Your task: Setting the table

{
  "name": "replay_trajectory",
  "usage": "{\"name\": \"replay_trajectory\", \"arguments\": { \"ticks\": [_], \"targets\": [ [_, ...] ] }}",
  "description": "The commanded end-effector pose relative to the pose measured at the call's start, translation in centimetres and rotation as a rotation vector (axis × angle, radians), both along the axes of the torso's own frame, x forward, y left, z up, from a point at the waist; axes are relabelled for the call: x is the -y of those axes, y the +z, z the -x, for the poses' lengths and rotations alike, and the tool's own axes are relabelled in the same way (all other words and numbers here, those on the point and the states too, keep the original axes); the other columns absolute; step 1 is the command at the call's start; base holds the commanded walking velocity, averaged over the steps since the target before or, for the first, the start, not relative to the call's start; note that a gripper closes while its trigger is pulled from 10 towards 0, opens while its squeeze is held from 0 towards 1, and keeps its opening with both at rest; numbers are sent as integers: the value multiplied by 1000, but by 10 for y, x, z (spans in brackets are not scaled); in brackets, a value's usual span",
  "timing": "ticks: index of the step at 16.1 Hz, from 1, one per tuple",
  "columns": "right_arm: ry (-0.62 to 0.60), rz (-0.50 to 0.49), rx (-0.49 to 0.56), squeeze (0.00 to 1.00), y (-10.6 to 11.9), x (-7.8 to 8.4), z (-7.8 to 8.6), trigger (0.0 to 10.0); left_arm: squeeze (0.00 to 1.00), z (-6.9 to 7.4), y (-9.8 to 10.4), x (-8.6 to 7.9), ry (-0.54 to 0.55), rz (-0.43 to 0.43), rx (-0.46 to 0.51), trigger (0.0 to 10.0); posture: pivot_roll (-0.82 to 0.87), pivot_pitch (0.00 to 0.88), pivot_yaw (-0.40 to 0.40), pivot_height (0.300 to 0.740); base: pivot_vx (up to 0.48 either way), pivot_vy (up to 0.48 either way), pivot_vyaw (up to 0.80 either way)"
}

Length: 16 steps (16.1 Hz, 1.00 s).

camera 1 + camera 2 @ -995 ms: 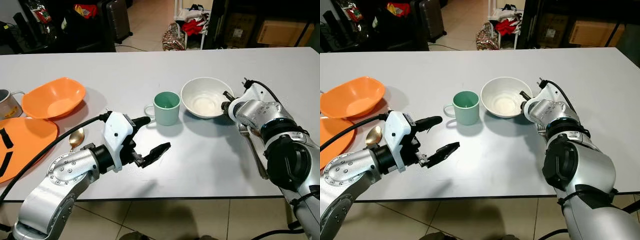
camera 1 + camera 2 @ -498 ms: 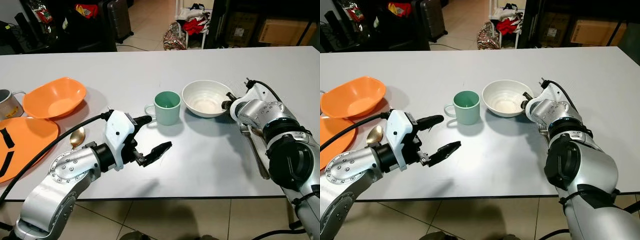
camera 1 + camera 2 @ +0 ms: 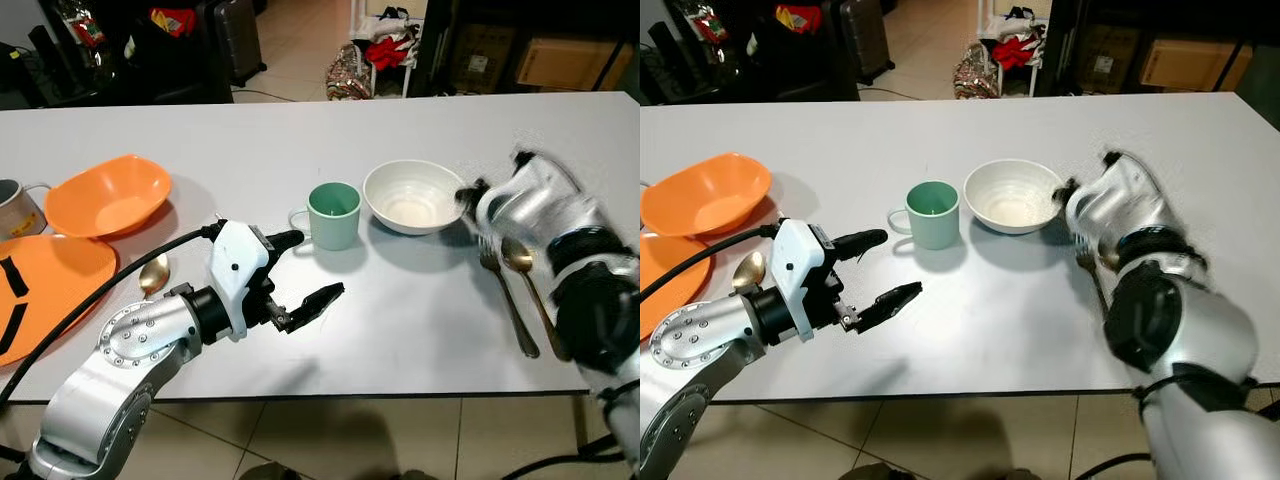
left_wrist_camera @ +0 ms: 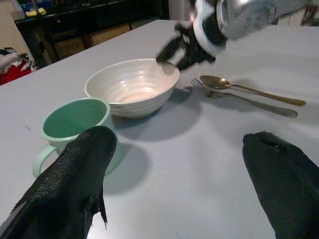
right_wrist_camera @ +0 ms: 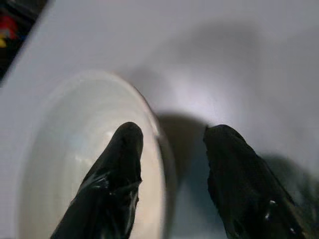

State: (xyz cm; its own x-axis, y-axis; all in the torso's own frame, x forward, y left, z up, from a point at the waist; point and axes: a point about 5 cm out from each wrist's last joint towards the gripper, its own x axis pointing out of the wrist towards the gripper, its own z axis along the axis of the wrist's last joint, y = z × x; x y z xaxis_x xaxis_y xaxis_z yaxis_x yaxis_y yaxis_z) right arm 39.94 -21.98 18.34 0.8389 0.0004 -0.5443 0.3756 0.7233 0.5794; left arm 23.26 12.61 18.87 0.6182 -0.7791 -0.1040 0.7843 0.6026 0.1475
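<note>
Head views: white table [image 3: 420,330] bearing a white bowl [image 3: 412,196] at centre, a green mug [image 3: 332,215] touching-near at its 9 o'clock, handle turned toward the left arm; fork [image 3: 505,300] and gold spoon [image 3: 533,290] laid side by side at the bowl's 4 o'clock, handles toward the near edge, as for a place setting. Orange bowl [image 3: 106,195] and orange plate [image 3: 45,282] at far 9 o'clock, second spoon [image 3: 152,275] beside the plate, grey mug [image 3: 14,208] at the table's left edge, apparently stock not yet laid out. Left gripper [image 3: 298,270] hovering above the table at the mug's 7 o'clock, fingers spread wide, nothing held, probably poised for the mug. Right gripper [image 3: 468,196] at the bowl's 3 o'clock rim, arm motion-blurred. Left wrist view: mug [image 4: 75,127] and bowl [image 4: 132,87] ahead between the spread fingers [image 4: 70,184], cutlery beyond. Right wrist view: fingers [image 5: 112,174] parted and straddling the bowl rim [image 5: 149,124], one inside, one outside; contact with the rim possibly absent, blur preventing certainty.
</note>
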Motion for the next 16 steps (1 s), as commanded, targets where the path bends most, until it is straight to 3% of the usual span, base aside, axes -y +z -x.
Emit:
{"name": "replay_trajectory", "arguments": {
  "ticks": [1, 3, 4, 5, 6, 7, 8, 9, 11, 14, 16],
  "targets": [
    [7, -5, 37, 1000, 14, 1, -3, 10000, 0, 1, -3, 0, -7, 0, -7, 10000, -11, 26, 76, 740, 0, 0, 0],
    [23, 50, 70, 1000, 33, 11, -3, 10000, 0, 2, -4, 0, -7, 10, -17, 10000, -26, 26, 80, 740, 0, 0, 0],
    [51, 116, 121, 0, 51, 16, -1, 10000, 0, 2, -5, -1, 5, 48, -47, 10000, -32, 26, 84, 740, 0, 0, 0],
    [71, 161, 179, 0, 61, 15, 2, 10000, 0, 2, -4, -2, 18, 59, -52, 10000, -39, 26, 87, 740, 0, 0, 0],
    [104, 301, 359, 0, 77, 6, 18, 10000, 0, 2, -3, -5, 56, 48, -35, 10000, -44, 25, 91, 740, 0, 0, 0],
    [125, 416, 451, 0, 81, 2, 31, 10000, 0, 1, -3, -8, 104, 30, -12, 10000, -51, 25, 90, 740, 0, 0, 0],
    [170, 509, 576, 0, 77, -11, 60, 10000, 0, -3, -3, -12, 234, 44, 9, 10000, -56, 25, 86, 740, 0, 0, 0],
    [197, 521, 619, 0, 73, -17, 74, 10000, 0, -4, -1, -14, 301, 65, 28, 10000, -60, 27, 88, 740, 0, 0, 0],
    [298, 641, 691, 0, 48, -37, 115, 10000, 0, -3, 8, -15, 458, 141, 90, 10000, -71, 29, 90, 740, 0, 0, 231],
    [284, 727, 639, 0, 20, -44, 145, 10000, 0, -4, 2, -9, 504, 134, 79, 10000, -79, 35, 101, 740, 0, 0, 800],
    [290, 751, 628, 0, 10, -46, 157, 10000, 0, -9, -9, -9, 535, 59, 104, 10000, -91, 37, 108, 740, 0, 0, 800]
  ]
}}
